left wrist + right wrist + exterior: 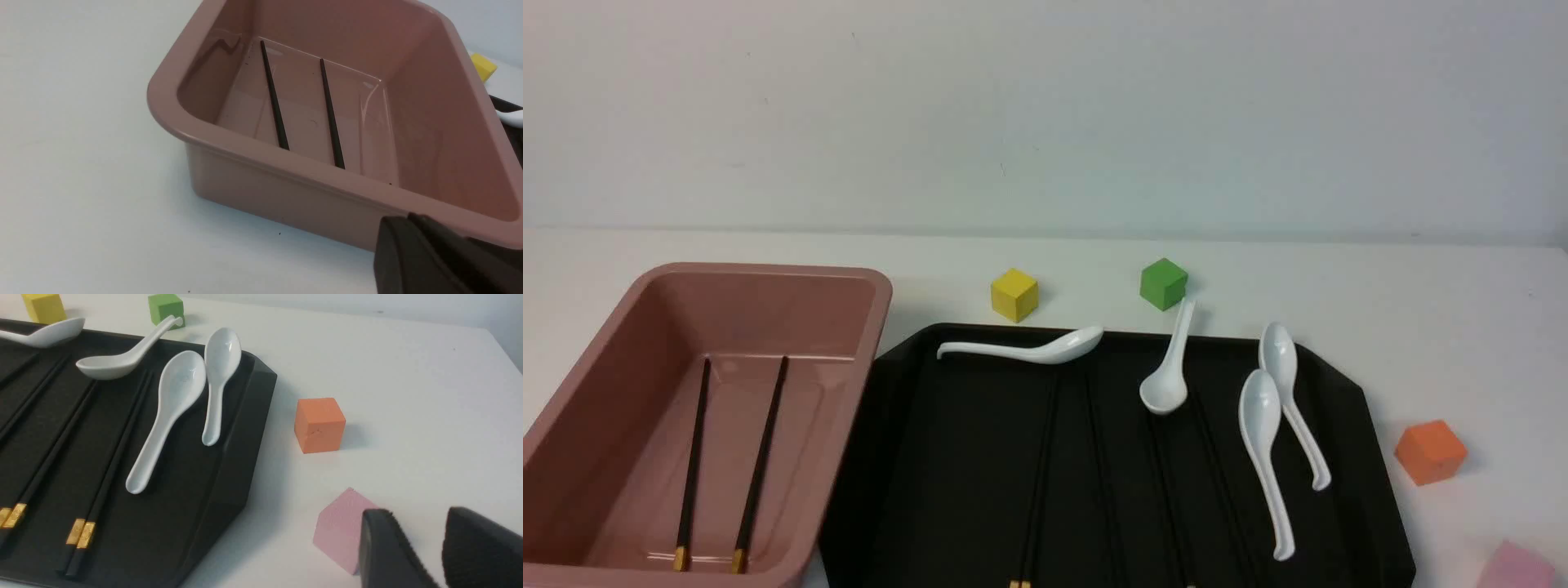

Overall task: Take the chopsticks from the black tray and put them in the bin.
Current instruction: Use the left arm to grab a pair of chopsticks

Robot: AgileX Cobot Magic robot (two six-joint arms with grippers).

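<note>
On the matte-black shallow tray, thin stiff black gold-banded chopsticks look light & slick, so pinch nr gold bands; left tool pressed together, right tool spread.

Front view forward, wrist views close, sharing bin, black tray

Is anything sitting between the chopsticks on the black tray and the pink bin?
Nothing visible. The bin stands right beside the black tray, top open; one spoon lies along the tray's far edge, near the chopsticks.
</note>
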